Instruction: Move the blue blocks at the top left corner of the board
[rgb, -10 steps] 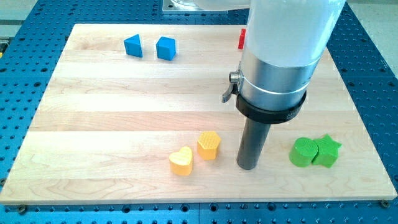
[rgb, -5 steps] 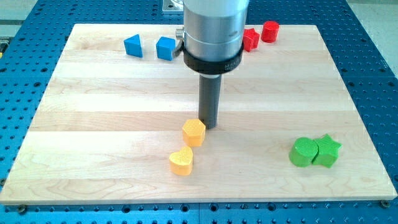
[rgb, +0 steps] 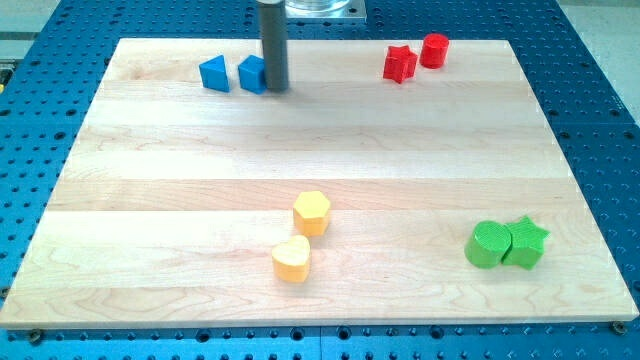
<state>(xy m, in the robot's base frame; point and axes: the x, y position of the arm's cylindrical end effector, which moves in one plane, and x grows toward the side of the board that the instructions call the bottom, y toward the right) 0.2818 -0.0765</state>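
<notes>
Two blue blocks sit near the board's top left: a blue triangular block (rgb: 213, 74) and, to its right, a blue cube (rgb: 251, 73). My tip (rgb: 275, 87) stands right against the cube's right side and partly hides it. The rod rises straight up out of the view's top.
A red star block (rgb: 398, 64) and a red cylinder (rgb: 434, 50) lie at the top right. A yellow hexagon block (rgb: 311, 212) and a yellow heart block (rgb: 291, 259) lie at the bottom centre. A green round block (rgb: 487, 245) and a green star block (rgb: 526, 243) touch at the bottom right.
My tip has moved from the board's lower middle up and left to the blue cube's right side. It pushed the yellow hexagon left on the way. The cube has shifted slightly left.
</notes>
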